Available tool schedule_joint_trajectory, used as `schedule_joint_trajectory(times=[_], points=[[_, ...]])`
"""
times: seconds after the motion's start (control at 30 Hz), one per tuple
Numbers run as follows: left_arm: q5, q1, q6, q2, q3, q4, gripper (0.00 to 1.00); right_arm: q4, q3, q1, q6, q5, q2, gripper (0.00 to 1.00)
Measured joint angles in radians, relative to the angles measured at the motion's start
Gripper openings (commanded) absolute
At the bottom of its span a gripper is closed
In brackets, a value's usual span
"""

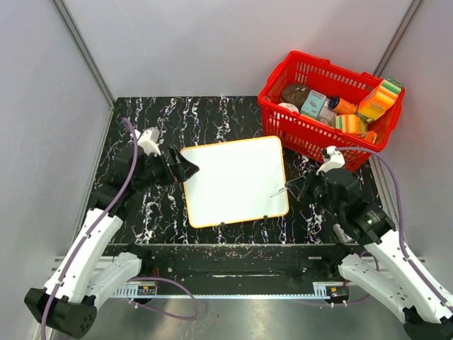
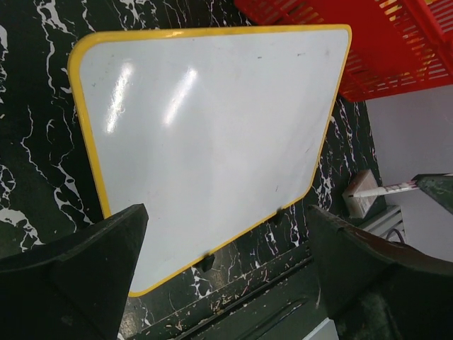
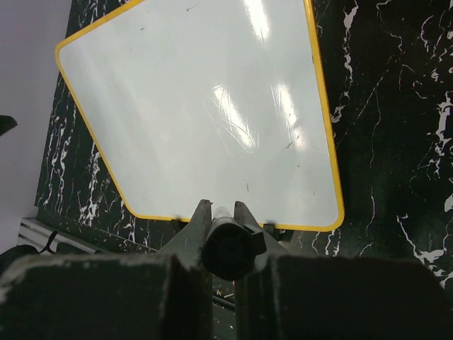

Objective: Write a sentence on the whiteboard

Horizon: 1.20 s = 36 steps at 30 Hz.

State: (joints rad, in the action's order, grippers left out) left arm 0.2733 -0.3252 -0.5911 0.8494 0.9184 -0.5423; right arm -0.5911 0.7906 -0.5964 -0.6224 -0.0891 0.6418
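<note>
The whiteboard (image 1: 233,180), white with an orange-yellow rim, lies flat on the black marbled table and bears no writing. It also shows in the left wrist view (image 2: 212,127) and the right wrist view (image 3: 205,106). My left gripper (image 1: 185,168) is open and empty at the board's left edge, its jaws wide apart (image 2: 226,216). My right gripper (image 1: 304,185) is shut on a marker (image 1: 283,190) at the board's right edge, with the tip pointing over the rim. In the right wrist view the marker's dark end (image 3: 228,241) sits between the fingers (image 3: 221,209).
A red basket (image 1: 311,129) with several packets and sponges stands at the back right, close behind my right gripper; it also shows in the left wrist view (image 2: 368,42). Grey walls close in the table on three sides. A metal rail runs along the near edge.
</note>
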Motion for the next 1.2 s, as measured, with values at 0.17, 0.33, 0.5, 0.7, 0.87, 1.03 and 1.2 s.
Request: schedule_joint_trajectory(times=[0.17, 0.33, 0.5, 0.7, 0.87, 1.03, 1.2], points=[[0.034, 0.000, 0.003, -0.058, -0.111, 0.045, 0.99, -0.039, 0.047, 0.000, 0.014, 0.016, -0.013, 0.00], [0.036, 0.000, 0.004, -0.145, -0.207, 0.069, 0.99, -0.063, 0.045, 0.000, 0.011, 0.045, -0.059, 0.00], [0.008, 0.000, -0.009, -0.209, -0.265, 0.113, 0.99, -0.060, 0.012, 0.000, 0.008, 0.056, -0.087, 0.00], [-0.002, 0.000, -0.009, -0.265, -0.318, 0.179, 0.99, 0.012, -0.040, 0.000, 0.015, 0.069, -0.068, 0.00], [-0.035, 0.000, 0.021, -0.243, -0.304, 0.193, 0.99, 0.133, -0.041, 0.000, 0.034, 0.112, 0.024, 0.00], [-0.058, 0.000, 0.048, -0.193, -0.299, 0.227, 0.99, 0.250, -0.048, 0.000, 0.043, 0.153, 0.126, 0.00], [-0.070, 0.005, 0.076, -0.102, -0.299, 0.275, 0.99, 0.341, -0.068, 0.000, 0.043, 0.164, 0.172, 0.00]])
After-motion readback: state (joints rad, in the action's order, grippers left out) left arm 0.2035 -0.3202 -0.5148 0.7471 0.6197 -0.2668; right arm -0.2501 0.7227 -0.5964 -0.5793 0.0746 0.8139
